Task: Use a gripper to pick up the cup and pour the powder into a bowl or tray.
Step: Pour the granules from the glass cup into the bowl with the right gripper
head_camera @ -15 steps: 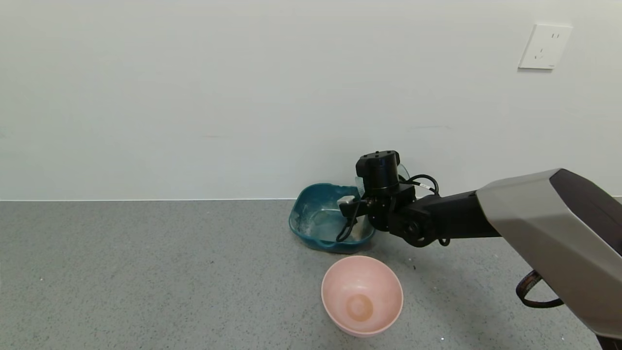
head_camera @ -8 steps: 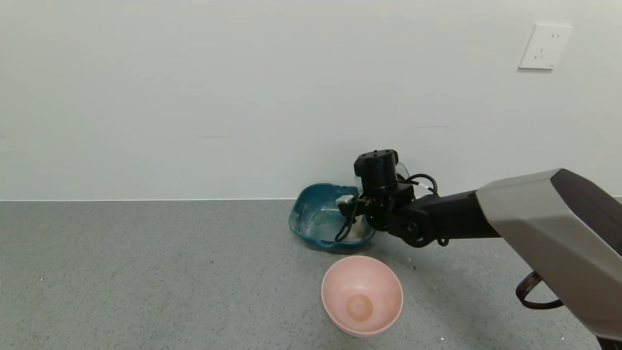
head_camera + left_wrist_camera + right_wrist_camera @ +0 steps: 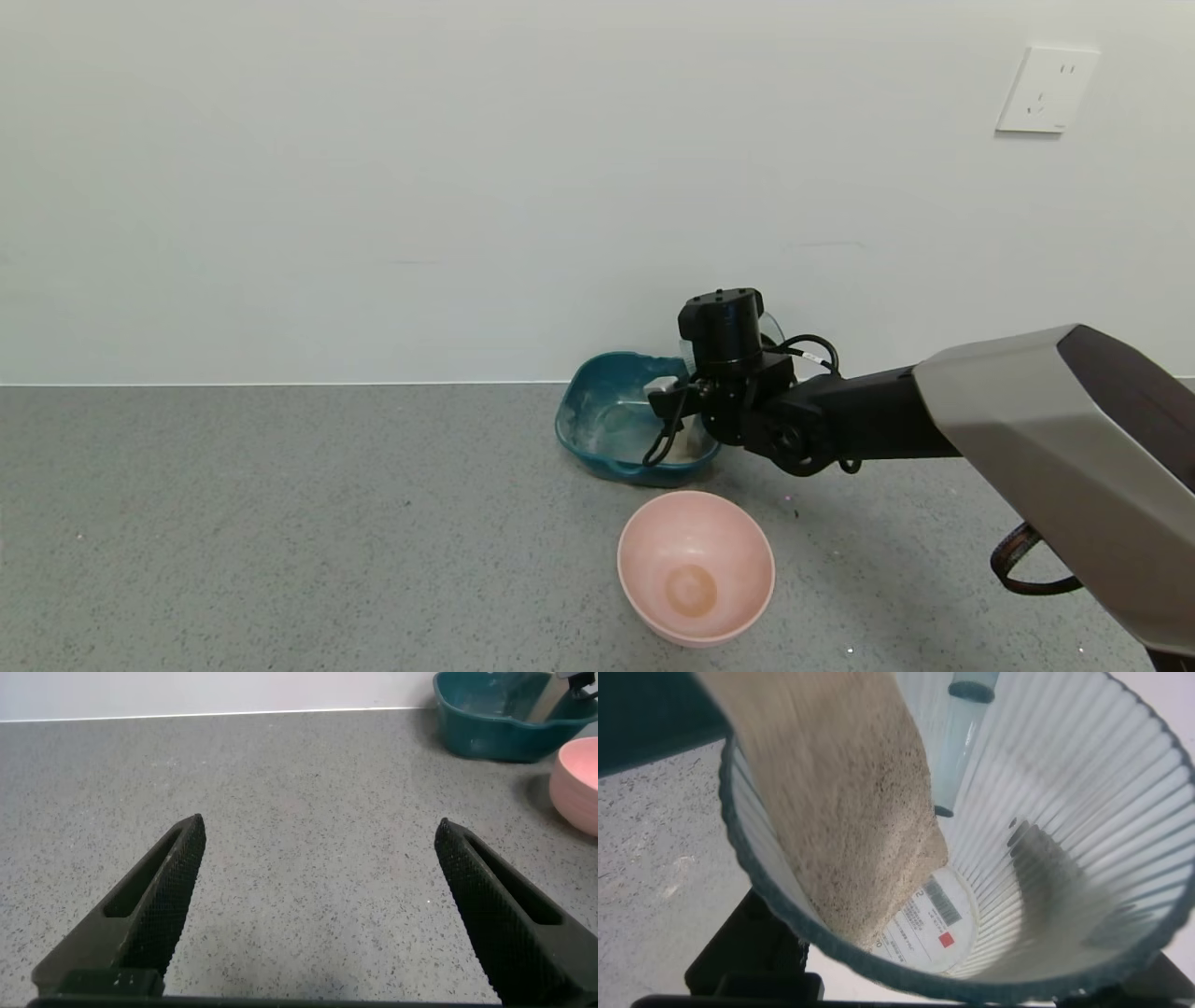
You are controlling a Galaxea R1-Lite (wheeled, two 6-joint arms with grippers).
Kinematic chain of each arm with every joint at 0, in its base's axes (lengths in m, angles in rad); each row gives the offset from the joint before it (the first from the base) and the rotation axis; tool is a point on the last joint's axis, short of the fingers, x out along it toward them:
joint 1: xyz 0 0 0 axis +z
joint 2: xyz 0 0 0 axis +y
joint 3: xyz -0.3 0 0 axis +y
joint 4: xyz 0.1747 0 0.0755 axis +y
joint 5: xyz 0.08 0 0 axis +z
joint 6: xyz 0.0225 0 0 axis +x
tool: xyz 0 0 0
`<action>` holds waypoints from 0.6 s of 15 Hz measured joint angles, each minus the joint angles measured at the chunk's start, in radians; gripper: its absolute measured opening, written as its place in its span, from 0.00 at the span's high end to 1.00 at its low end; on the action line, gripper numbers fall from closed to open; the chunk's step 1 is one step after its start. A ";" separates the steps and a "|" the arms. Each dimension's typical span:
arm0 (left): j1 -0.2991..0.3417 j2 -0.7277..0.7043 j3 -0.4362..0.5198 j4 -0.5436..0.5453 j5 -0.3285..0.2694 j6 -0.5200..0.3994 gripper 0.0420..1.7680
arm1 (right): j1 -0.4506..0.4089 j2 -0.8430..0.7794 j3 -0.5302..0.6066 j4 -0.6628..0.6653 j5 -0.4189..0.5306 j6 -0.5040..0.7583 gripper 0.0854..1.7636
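Note:
My right gripper (image 3: 733, 359) is shut on the cup and holds it tilted above the right side of the dark teal dish (image 3: 583, 420). Only a sliver of the cup (image 3: 773, 329) shows behind the wrist in the head view. The right wrist view looks into the ribbed pale blue-green cup (image 3: 1046, 812); beige powder (image 3: 840, 812) lies along its lower wall and reaches over the rim. A black finger (image 3: 747, 952) shows outside the cup. My left gripper (image 3: 318, 859) is open and empty over bare table, outside the head view.
A round pink bowl (image 3: 695, 565) stands in front of the dish, near the right arm; it also shows in the left wrist view (image 3: 579, 784), beside the dish (image 3: 486, 728). The wall runs just behind the dish. A wall socket (image 3: 1046, 89) is high on the right.
My right gripper with the cup has edged slightly left over the dish. Nothing else has moved.

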State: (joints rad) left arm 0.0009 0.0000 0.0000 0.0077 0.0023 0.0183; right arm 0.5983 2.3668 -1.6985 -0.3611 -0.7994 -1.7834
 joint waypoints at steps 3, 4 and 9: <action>0.001 0.000 0.000 0.000 0.000 0.000 0.00 | 0.003 0.000 0.000 0.003 0.000 -0.002 0.24; 0.001 0.000 0.000 0.000 0.000 0.000 0.00 | 0.003 0.000 0.002 0.002 0.000 -0.006 0.24; 0.000 0.000 0.000 0.000 0.000 0.000 0.00 | 0.003 -0.001 0.007 0.000 0.000 -0.010 0.24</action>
State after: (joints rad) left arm 0.0013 0.0000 0.0000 0.0077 0.0028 0.0183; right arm 0.6009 2.3655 -1.6915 -0.3606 -0.7989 -1.7938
